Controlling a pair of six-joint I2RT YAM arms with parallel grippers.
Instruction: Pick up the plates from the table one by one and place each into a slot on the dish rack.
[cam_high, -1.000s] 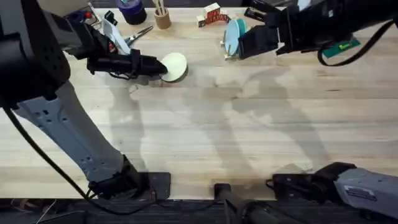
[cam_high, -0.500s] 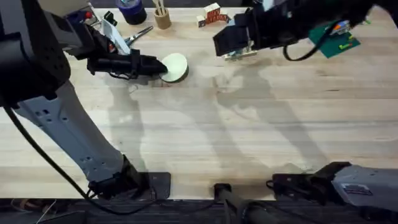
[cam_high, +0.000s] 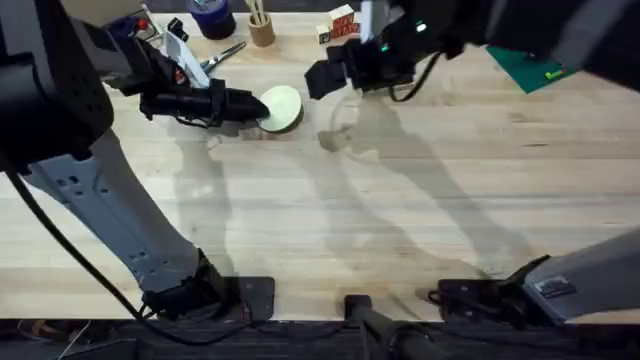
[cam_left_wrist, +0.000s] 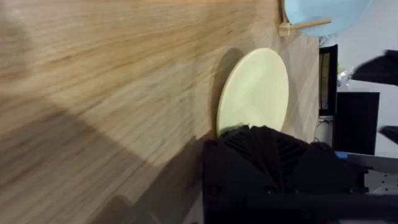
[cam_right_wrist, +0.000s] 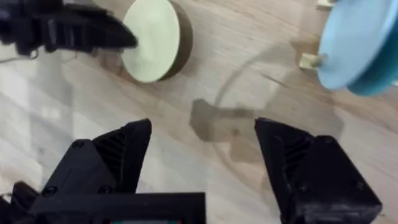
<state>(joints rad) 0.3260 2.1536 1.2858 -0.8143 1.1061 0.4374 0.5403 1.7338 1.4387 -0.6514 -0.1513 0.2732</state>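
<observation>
Beside the racked light blue plate (cam_right_wrist: 357, 46), the right claw (cam_right_wrist: 202, 149) has swung away wide and empty toward the pale yellow plate (cam_high: 281, 107) (pinched by the left claw (cam_high: 250, 105)), leaving one plate unracked.

Readable text: none in any view.
Red and white box (cam_high: 341, 20) at the table's far edge: it has markings, but too small to read.
Green mat (cam_high: 530, 68): it carries a small yellow mark, not legible.
</observation>
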